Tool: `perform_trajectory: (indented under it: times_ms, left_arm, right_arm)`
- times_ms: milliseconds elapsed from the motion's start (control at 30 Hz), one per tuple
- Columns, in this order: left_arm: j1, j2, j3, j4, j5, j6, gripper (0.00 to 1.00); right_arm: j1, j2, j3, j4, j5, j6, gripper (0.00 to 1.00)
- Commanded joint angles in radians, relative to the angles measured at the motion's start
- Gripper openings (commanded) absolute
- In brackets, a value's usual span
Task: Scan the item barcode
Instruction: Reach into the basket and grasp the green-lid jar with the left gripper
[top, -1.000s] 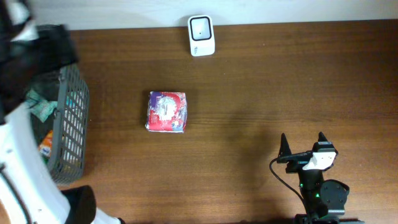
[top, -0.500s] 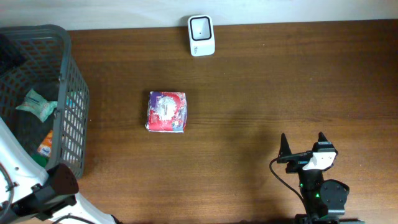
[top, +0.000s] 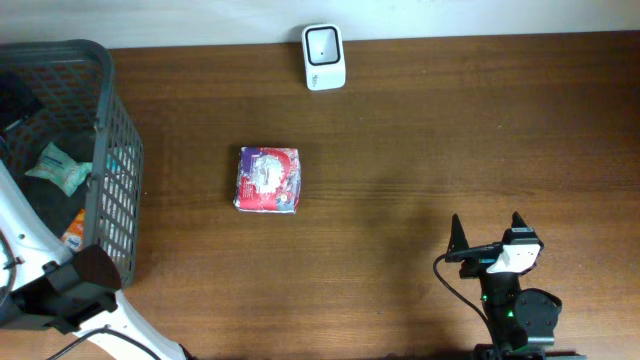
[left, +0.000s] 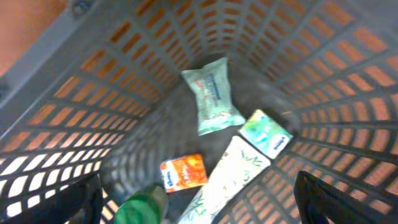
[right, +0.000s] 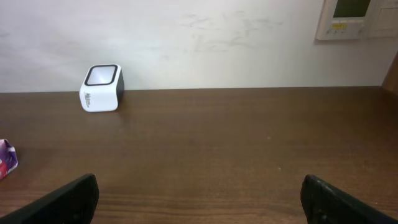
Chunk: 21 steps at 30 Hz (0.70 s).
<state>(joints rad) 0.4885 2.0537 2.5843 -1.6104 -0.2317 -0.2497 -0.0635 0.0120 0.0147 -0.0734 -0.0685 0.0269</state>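
A purple and red packet (top: 268, 180) lies flat on the wooden table, left of centre; its corner shows in the right wrist view (right: 6, 163). The white barcode scanner (top: 323, 57) with a dark window stands at the back edge, also the scanner (right: 101, 88) by the wall. My left gripper (left: 200, 205) hangs open above the inside of the grey basket (left: 112, 93), nothing between its fingers. My right gripper (top: 487, 224) rests open near the front right, far from packet and scanner; the right gripper (right: 199, 200) frames bare table.
The basket (top: 115, 150) stands at the table's left edge. In it lie a pale green wipes pack (left: 212, 94), an orange carton (left: 184, 172), a green bottle top (left: 142, 204), a white and green pack (left: 227, 180) and a small teal packet (left: 266, 134). The left arm's wrist (top: 80, 283) is at the basket's near corner.
The left arm has come down over the basket's far left part, uncovering the rest of the basket. The packet, scanner and right arm have not moved.
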Motion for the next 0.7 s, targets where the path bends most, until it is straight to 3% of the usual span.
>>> perform_trajectory:
  times_ms: [0,167,333,533,667]
  left_arm:
    - [0.012,0.058,0.001,-0.01,-0.036,-0.034,0.93]
    - [0.012,0.162,0.001,-0.067,0.003,-0.035,0.95]
    - [0.01,0.257,0.001,-0.058,0.024,-0.034,0.87]
    - [0.002,0.382,0.001,0.113,0.081,-0.034,0.85]
    - [-0.014,0.452,0.001,0.133,0.086,-0.034,0.84]
  right_arm:
    - [0.005,-0.006,-0.009,-0.001,0.009,0.011,0.99]
    - [0.005,-0.006,-0.009,-0.001,0.009,0.011,0.99]
    - [0.005,-0.006,-0.009,-0.001,0.009,0.011,0.99]
    - [0.005,-0.006,-0.009,-0.001,0.009,0.011,0.99]
    - [0.004,-0.006,-0.009,-0.001,0.009,0.011,0.99]
